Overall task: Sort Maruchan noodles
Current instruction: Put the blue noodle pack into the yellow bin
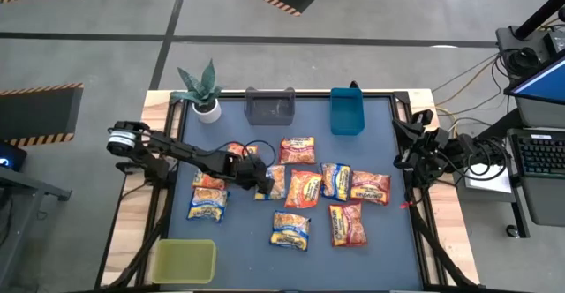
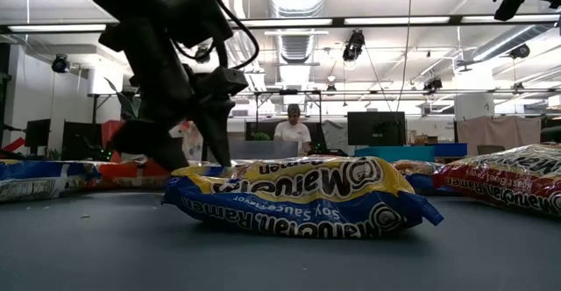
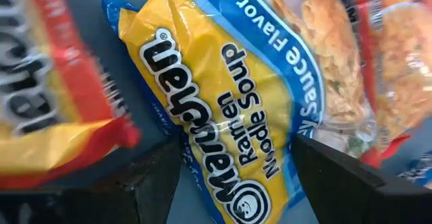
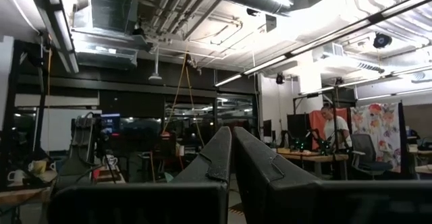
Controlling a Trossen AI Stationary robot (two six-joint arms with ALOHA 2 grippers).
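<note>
Several Maruchan packets lie flat on the dark mat: yellow-blue ones (image 1: 290, 230) (image 1: 207, 205) (image 1: 335, 180), orange ones (image 1: 304, 189) (image 1: 297, 150) and red ones (image 1: 370, 187) (image 1: 346, 224). My left gripper (image 1: 259, 182) is low over the mat's middle, open. It straddles a yellow-blue soy sauce packet (image 3: 223, 109) that lies flat on the mat, with one finger (image 3: 152, 180) on each long side (image 3: 341, 177), and no touch shows. My right gripper (image 4: 231, 158) is shut and parked at the table's right edge (image 1: 422, 147), pointing out into the room.
A grey bin (image 1: 270, 106) and a blue bin (image 1: 347, 110) stand at the mat's far edge, with a potted plant (image 1: 201, 90) at the far left corner. A yellow-green bin (image 1: 184, 261) sits at the near left. An orange packet (image 3: 54, 96) lies close beside the left gripper.
</note>
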